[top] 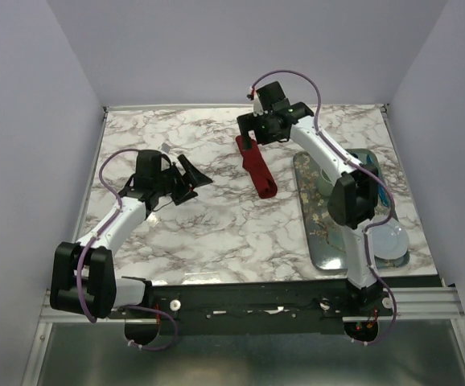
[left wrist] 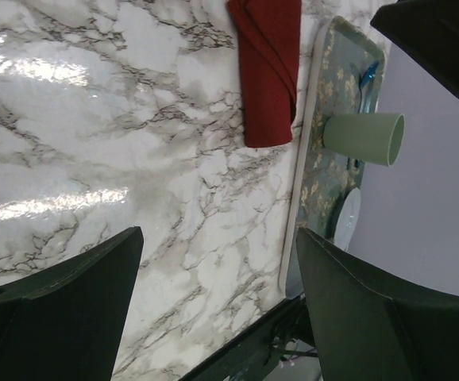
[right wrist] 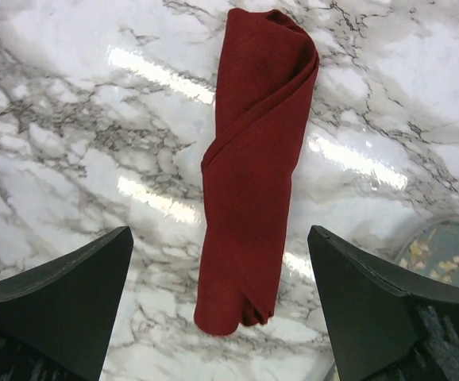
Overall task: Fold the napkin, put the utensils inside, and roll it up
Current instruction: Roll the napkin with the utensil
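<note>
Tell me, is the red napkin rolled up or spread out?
Rolled up. The napkin lies as one narrow bundle, with its outer edge wrapping diagonally around it.

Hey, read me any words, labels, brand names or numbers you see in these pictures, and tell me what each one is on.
None: no readable text shows in any view. The napkin is plain, the tray carries only a speckled gold pattern, and the green cup and marble table bear no lettering.

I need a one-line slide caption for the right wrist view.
Open right gripper above the rolled dark red napkin on the marble table.
</note>
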